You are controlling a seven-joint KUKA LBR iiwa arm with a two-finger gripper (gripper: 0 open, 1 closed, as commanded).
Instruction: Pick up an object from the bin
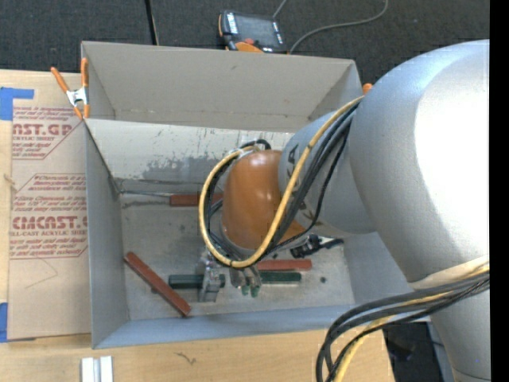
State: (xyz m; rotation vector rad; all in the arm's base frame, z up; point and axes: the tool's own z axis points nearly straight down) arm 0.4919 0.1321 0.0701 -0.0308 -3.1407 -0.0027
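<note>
Arm (pixel 429 173): reaches in from the right and hangs over the right half of the bin; its orange wrist cover (pixel 250 193) and looped cables (pixel 208 205) sit low above the floor
Bin (pixel 103 237): grey metal with sloped walls; a few loose things on a mostly bare floor
Red-brown stick (pixel 155 281): lies diagonally at front left; its lower end is near the front wall, just beside the green bar's left end
Dark green bar (pixel 184 281): flat on the floor along the front wall, directly under the hand; I take it as the thing to pick
Red strip (pixel 280 267): just behind the bar's right part; touching or not, I cannot tell
Hand (pixel 231 283): down at floor level over the bar's middle; its fingers (pixel 211 283) stand apart, with nothing clamped between them that I can see
Grasp: I judge closing comes next; the bar is thin and flat, so I want both tips down at the floor on its long edges; whether they straddle it I cannot tell; I would keep the red strip out of the pinch
Front wall: near the hand; I would lift straight up and not drag forward; the stick crowds the left
Open floor: bare behind the hand and at left centre; another red-brown piece (pixel 184 200) lies well apart by the back wall
</note>
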